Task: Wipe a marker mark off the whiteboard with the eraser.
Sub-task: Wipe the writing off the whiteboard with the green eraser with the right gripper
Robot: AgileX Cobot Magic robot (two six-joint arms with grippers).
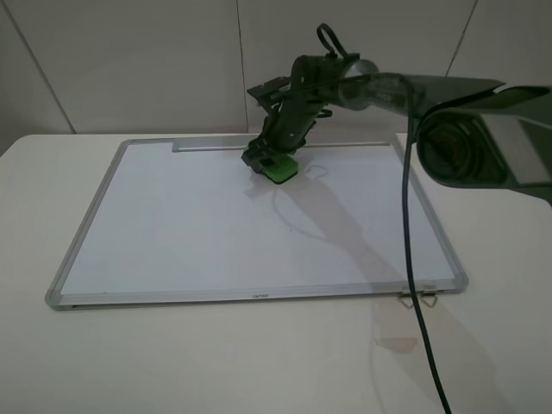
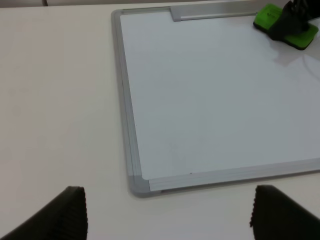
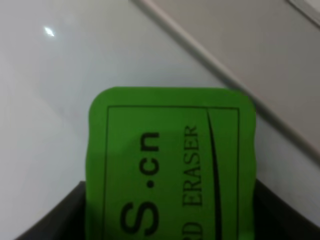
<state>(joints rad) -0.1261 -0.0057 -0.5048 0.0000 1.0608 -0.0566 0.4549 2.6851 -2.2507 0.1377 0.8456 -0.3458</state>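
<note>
The whiteboard (image 1: pixel 172 224) lies flat on the table, its grey tray strip (image 1: pixel 207 147) along the far edge. My right gripper (image 1: pixel 274 155) reaches in from the right and is shut on the green eraser (image 1: pixel 279 168), which sits tilted on the board just in front of the strip. The right wrist view is filled by the eraser (image 3: pixel 170 150), dark fingers (image 3: pixel 67 215) on both sides. A faint thin curved shadow shows just right of the eraser. My left gripper (image 2: pixel 172 220) hovers open over the table off the board's near left corner (image 2: pixel 137 182).
A tiny dark dot (image 1: pixel 291 228) sits mid-board. Small metal clips (image 1: pixel 418 297) lie off the near right corner. The right arm's black cable (image 1: pixel 414 259) hangs across the board's right edge. A white wall stands behind the table.
</note>
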